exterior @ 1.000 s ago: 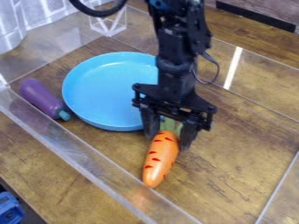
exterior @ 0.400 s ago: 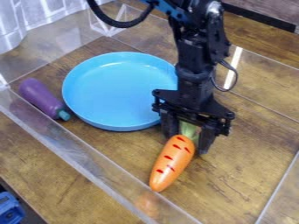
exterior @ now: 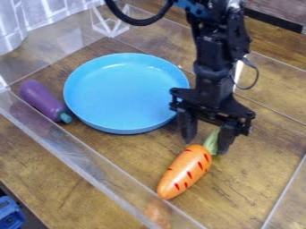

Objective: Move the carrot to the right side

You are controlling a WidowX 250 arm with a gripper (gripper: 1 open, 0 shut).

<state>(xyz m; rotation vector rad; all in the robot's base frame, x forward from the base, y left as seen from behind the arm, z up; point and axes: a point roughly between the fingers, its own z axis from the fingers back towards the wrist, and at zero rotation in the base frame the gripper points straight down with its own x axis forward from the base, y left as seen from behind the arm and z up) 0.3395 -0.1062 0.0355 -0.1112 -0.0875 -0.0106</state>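
The orange toy carrot lies slanted on the wooden table, tip toward the front left and light green top up between my fingers. My gripper points straight down over the carrot's top end and is open around the leafy top, just right of the blue plate. The carrot's body rests on the table in front of the gripper.
A round blue plate sits left of the gripper. A purple toy eggplant lies at the plate's left edge. Clear plastic walls enclose the table area at the front and left. Bare wood lies to the right.
My gripper has moved to the right and slightly toward the front, dragging the carrot's top with it. The carrot has shifted right, away from the plate's edge.
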